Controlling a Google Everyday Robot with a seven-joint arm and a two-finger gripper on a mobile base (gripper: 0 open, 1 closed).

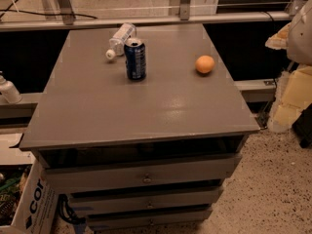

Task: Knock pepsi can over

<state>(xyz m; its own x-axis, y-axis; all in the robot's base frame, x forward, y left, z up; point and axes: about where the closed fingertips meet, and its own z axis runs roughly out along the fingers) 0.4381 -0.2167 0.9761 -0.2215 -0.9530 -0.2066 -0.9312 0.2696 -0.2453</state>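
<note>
— How far along?
— Nothing is done yet. The can [135, 59] stands upright on the counter [136, 111], toward the 12 o'clock edge, with its long axis vertical and its silver top up. The tipping is all still to do.
— Neighbours?
— A bottle [119, 39] lies just beside it at 11 o'clock, and an orange [204, 64] sits well apart at 3 o'clock.
— The hand?
— It is partly in view at the right edge, and it is open.

Your gripper is partly inside the camera view, so you get only a partial sight of its pose from here. Well to the right of the pepsi can [135, 59], and a little higher in the frame than it, a pale rounded shape [302, 33] sits against the right edge. It is part of your arm.
</note>
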